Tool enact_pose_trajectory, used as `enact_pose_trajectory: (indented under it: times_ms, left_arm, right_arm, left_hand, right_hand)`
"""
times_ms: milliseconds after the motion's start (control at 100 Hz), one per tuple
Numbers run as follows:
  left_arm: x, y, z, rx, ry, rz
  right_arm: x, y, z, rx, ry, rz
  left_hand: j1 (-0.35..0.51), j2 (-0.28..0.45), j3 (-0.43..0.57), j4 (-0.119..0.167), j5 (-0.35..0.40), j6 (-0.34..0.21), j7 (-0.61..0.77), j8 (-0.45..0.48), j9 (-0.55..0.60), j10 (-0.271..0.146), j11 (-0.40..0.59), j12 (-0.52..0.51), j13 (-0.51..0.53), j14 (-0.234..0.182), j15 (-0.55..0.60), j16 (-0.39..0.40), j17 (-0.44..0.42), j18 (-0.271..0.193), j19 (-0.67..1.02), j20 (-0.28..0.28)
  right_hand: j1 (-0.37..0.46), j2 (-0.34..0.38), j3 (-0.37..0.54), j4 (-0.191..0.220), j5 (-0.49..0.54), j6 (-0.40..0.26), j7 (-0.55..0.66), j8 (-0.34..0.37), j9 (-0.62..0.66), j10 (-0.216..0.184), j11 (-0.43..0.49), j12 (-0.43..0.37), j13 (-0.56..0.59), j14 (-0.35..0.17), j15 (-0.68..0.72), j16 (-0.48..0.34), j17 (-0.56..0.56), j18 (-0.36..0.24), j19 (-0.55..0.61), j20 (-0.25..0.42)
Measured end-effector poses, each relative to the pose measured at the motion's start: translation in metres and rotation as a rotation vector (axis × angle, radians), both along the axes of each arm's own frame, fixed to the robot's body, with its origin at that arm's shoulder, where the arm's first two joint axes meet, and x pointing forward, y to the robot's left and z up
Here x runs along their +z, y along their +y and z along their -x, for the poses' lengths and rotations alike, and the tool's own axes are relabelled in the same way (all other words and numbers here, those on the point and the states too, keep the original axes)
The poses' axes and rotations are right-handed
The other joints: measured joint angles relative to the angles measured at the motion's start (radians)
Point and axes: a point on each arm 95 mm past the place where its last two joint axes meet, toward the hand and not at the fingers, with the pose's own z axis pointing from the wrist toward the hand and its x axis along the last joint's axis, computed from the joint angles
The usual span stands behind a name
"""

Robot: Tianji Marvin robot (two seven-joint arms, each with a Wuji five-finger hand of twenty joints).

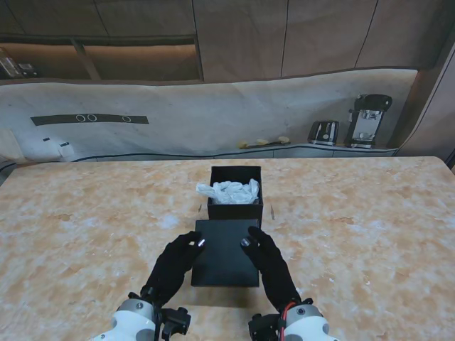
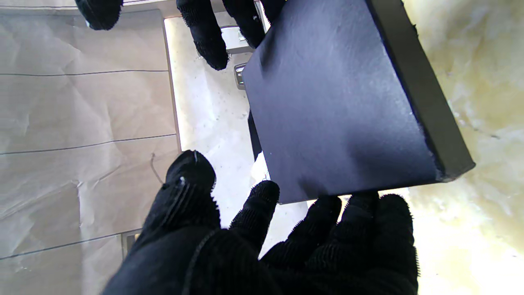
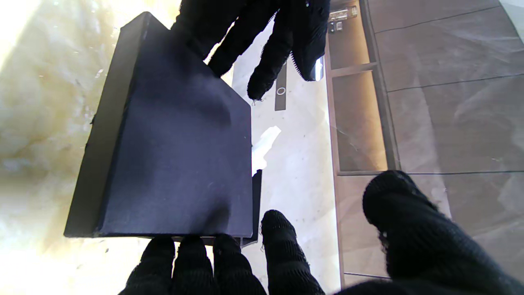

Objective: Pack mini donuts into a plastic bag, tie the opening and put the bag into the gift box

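Observation:
An open black gift box (image 1: pixel 235 170) stands at the table's middle with a crumpled white plastic bag (image 1: pixel 229 190) inside it. The donuts are hidden. A flat black lid (image 1: pixel 226 252) sits just nearer to me than the box, its far edge meeting the box's front wall. My left hand (image 1: pixel 174 266) presses its fingers on the lid's left edge and my right hand (image 1: pixel 270 264) on its right edge. In the wrist views the lid (image 2: pixel 339 106) (image 3: pixel 184 155) appears held off the table between both hands, fingertips (image 2: pixel 360 213) (image 3: pixel 192 250) curled on its edges.
The marble-patterned table (image 1: pixel 370 227) stretches wide on both sides. Beyond its far edge runs a counter covered in white sheet, with a toaster (image 1: pixel 324 132), a coffee machine (image 1: pixel 367 121) and a few small yellow items (image 1: pixel 263 143).

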Motion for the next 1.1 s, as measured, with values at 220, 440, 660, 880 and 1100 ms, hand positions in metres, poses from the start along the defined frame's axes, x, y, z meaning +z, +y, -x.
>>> enact_pose_trajectory:
  times_ms: [220,440,660,880,1100]
  left_arm:
    - [0.013,0.001,-0.014,0.013,-0.046,-0.002]
    - [0.028,0.002,-0.028,0.031,-0.095,0.0]
    - [0.04,0.004,-0.042,0.035,-0.129,0.0]
    - [0.048,0.005,-0.06,0.032,-0.153,-0.009]
    - [0.053,0.008,-0.081,0.039,-0.15,-0.012]
  right_arm:
    - [0.014,0.005,-0.015,-0.005,-0.051,-0.014]
    - [0.028,0.011,-0.032,-0.012,-0.094,-0.023]
    - [0.037,0.014,-0.047,-0.021,-0.118,-0.033]
    - [0.043,0.018,-0.063,-0.034,-0.125,-0.031]
    - [0.05,0.023,-0.081,-0.039,-0.126,-0.034]
  left_hand:
    - [0.0,0.0,0.0,0.0,0.0,0.0,0.0,0.0,-0.001,0.008,-0.011,-0.001,0.0,0.002,-0.011,-0.001,0.0,0.003,0.0,0.0]
    - [0.0,0.0,0.0,0.0,0.013,0.009,0.0,0.0,-0.011,0.016,-0.012,-0.001,-0.011,0.009,-0.014,-0.003,-0.002,0.009,0.0,0.0]
    - [0.0,0.0,0.0,0.0,0.013,0.01,0.0,0.0,-0.011,0.017,-0.012,-0.001,-0.019,0.01,-0.014,-0.003,-0.004,0.009,-0.002,0.0]
    - [0.011,0.0,0.0,0.0,0.013,0.01,0.0,0.0,-0.011,0.017,-0.012,-0.001,-0.021,0.011,-0.014,-0.003,-0.005,0.009,-0.003,0.0]
    - [0.011,0.0,0.0,0.0,0.013,0.01,0.0,0.0,-0.011,0.017,-0.012,-0.001,-0.021,0.011,-0.014,-0.003,-0.005,0.009,-0.003,0.0]
  right_hand:
    - [0.0,0.0,0.0,0.0,0.0,0.0,0.014,-0.002,0.0,0.0,0.0,0.0,-0.007,0.0,-0.007,0.0,-0.01,-0.001,-0.018,-0.003]
    - [0.0,0.0,0.0,0.0,0.0,0.001,0.027,-0.005,0.0,0.0,0.0,0.0,-0.007,0.0,-0.012,0.0,-0.012,-0.002,-0.023,-0.011]
    - [0.0,0.0,0.0,0.0,0.0,0.001,0.038,-0.013,0.0,0.0,0.0,0.0,-0.007,0.0,-0.012,0.0,-0.012,-0.002,-0.024,-0.011]
    - [0.0,0.0,0.0,0.0,0.0,0.002,0.049,-0.015,-0.013,0.0,0.0,0.0,-0.014,0.0,-0.013,0.0,-0.012,-0.002,-0.024,-0.012]
    - [0.0,0.0,0.0,0.0,0.0,0.013,0.051,-0.017,-0.014,0.0,0.0,0.0,-0.015,0.0,-0.013,0.0,-0.012,-0.002,-0.024,-0.014]
